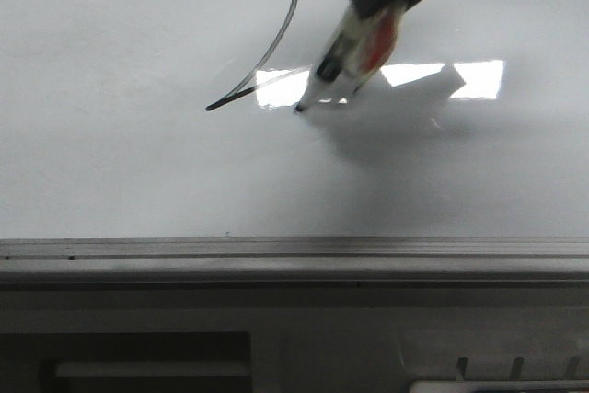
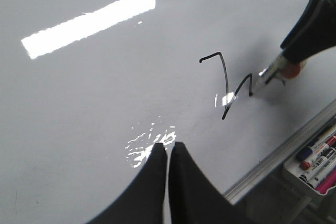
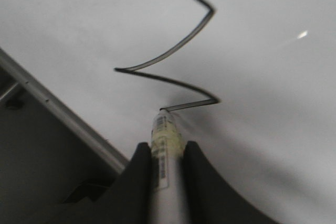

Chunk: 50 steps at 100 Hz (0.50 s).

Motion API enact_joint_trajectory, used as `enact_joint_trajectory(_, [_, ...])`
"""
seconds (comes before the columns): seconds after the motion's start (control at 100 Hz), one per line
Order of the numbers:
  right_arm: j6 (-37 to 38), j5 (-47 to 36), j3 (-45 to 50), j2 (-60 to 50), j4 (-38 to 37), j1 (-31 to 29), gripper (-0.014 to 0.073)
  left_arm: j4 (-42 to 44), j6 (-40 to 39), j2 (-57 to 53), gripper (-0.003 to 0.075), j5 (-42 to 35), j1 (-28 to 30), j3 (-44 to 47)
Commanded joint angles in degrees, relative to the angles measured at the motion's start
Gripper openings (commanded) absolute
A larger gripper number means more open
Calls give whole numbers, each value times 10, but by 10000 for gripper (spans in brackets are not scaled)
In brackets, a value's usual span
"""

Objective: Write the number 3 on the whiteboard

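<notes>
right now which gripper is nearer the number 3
Right. The right gripper holds the marker with its tip at the number 3. The left gripper hangs shut over bare whiteboard, well apart from it.

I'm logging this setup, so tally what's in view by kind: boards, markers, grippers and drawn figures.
whiteboard: 1
held marker: 1
spare markers past the board's rail: at least 3, partly cut off
grippers: 2, the left gripper and the right gripper
drawn figure, the unfinished number 3: 1
Total: at least 8
</notes>
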Motion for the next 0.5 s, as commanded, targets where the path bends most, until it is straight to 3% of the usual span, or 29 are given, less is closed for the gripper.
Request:
enact_joint_trajectory(0.0, [0, -46, 5, 22, -2, 11, -50, -7, -6, 6, -20, -44, 2, -13])
enact_joint_trajectory(0.29, [0, -60, -12, 49, 0, 22, -50, -7, -6, 6, -20, -44, 2, -13])
enact_joint_trajectory(0.49, [-22, -20, -113, -41, 5, 67, -50, -7, -6, 6, -20, -56, 2, -13])
